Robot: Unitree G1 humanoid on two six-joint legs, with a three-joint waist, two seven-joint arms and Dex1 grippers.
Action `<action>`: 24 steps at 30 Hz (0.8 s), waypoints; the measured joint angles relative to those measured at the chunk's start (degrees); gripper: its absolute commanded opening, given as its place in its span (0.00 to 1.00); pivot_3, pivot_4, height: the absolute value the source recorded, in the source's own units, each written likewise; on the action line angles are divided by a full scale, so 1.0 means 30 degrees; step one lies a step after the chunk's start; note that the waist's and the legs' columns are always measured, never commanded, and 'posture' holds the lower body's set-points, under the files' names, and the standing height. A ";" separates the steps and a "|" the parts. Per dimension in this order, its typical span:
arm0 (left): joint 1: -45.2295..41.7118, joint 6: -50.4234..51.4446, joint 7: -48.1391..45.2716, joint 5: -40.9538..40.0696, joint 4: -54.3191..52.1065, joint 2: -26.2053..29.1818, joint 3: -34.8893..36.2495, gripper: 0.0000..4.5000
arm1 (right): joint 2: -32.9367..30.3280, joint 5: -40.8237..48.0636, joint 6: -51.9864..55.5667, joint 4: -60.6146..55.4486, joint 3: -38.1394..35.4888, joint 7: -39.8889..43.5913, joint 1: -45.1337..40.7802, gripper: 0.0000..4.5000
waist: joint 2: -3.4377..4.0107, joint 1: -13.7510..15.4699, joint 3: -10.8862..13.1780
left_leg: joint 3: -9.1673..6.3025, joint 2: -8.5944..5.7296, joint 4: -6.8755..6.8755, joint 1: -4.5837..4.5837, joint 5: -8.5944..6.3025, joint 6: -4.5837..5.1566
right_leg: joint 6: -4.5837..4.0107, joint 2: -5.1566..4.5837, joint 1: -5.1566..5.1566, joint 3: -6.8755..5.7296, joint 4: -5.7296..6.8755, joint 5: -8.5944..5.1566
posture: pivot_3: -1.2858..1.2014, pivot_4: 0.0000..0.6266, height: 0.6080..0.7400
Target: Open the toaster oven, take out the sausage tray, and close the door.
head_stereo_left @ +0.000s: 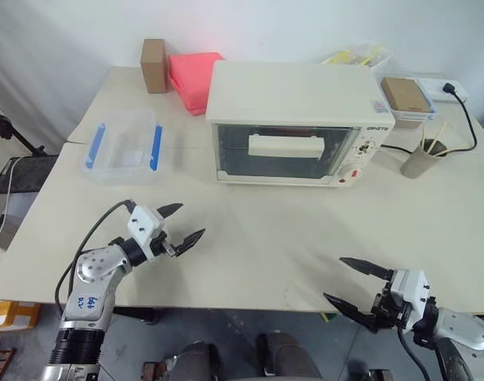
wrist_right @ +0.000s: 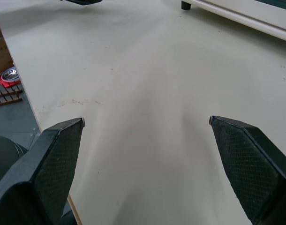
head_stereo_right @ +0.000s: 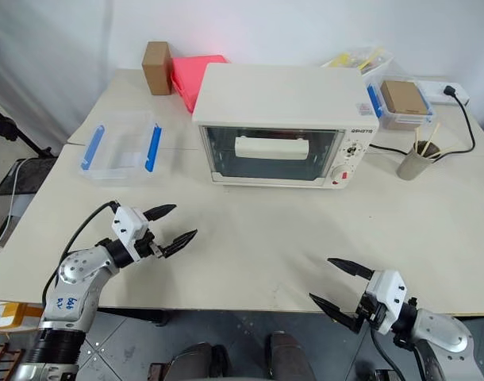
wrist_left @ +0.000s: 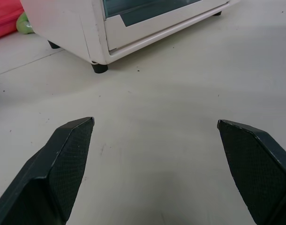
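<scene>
The left gripper [head_stereo_left: 181, 224] hung over the near left part of the table [head_stereo_left: 266, 246] with its two black fingers spread wide and nothing between them, aimed across toward the oven. The right gripper [head_stereo_left: 355, 283] sat at the near right edge of the table, equally wide apart and empty. Both were well apart from anything they had to handle.

Beyond them, toward the back of the table, stood the toaster oven [head_stereo_left: 293, 99], a cream-white box with its knobs on the right side of the front. Its door [head_stereo_left: 286, 151] was shut, the glass panel upright, with a wide bar handle [head_stereo_left: 286, 145] across its upper middle. The sausage tray could not be made out through the glass; it was presumably inside.

The handle looked the sensible place to grip: a stiff, smooth bar, wide enough for the fingers to close over from above and below. The door would probably swing down on a bottom hinge, so a pull outward and down seemed called for. The oven looked fairly light and might slide toward the robot if tugged hard. The tray, being thin metal and likely greasy, would best be pinched by its front rim and kept level so the sausages stayed put.
</scene>
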 measured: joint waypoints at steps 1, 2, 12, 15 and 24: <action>-0.0035 0.0033 -0.0052 -0.0014 -0.0001 -0.0003 -0.0003 0.99 | 0.0000 0.0000 0.0002 0.0000 0.0001 -0.0008 -0.0073 1.00 | 0.0000 0.0013 0.0000 | 0.0001 0.0000 -0.0001 -0.0001 0.0000 0.0000 | 0.0000 0.0000 -0.0001 -0.0001 0.0000 0.0000 | 0.52 0.24 1.00; -0.0057 0.0081 -0.0151 -0.0015 -0.0003 0.0036 -0.0001 0.99 | 0.0004 0.0078 0.0229 -0.0017 0.0034 -0.0096 -0.0354 1.00 | 0.0000 -0.0001 0.0000 | 0.0002 0.0000 0.0000 0.0000 0.0000 -0.0001 | 0.0000 0.0000 -0.0001 0.0001 0.0000 0.0000 | 0.52 0.24 1.00; 0.0718 0.2285 -0.2864 -0.4305 -0.2350 0.0833 0.1500 0.99 | 0.0235 0.3179 0.6146 -0.1494 0.0717 -0.2213 -0.6571 1.00 | -0.0002 -0.0037 0.0004 | -0.0017 0.0013 0.0025 -0.0010 0.0003 -0.0006 | -0.0002 -0.0004 -0.0016 -0.0021 0.0028 -0.0001 | 0.52 0.24 1.00; 0.1140 0.2784 -0.3376 -0.4986 -0.3027 0.1530 0.2075 0.99 | 0.0618 0.3364 0.7172 -0.0616 0.0898 -0.2827 -0.9082 1.00 | 0.0005 0.0009 0.0009 | -0.0020 0.0011 0.0029 -0.0020 0.0004 -0.0006 | -0.0002 -0.0002 -0.0021 -0.0025 0.0022 -0.0001 | 0.52 0.24 1.00; 0.2656 0.4167 -0.3371 -0.6014 -0.4846 0.1562 0.2301 0.99 | 0.1939 0.1658 0.6310 0.4049 0.1261 -0.3339 -1.3896 1.00 | 0.0003 -0.0034 0.0019 | -0.0007 0.0010 0.0026 -0.0064 -0.0012 0.0020 | -0.0003 -0.0006 -0.0047 -0.0021 -0.0017 -0.0002 | 0.52 0.24 1.00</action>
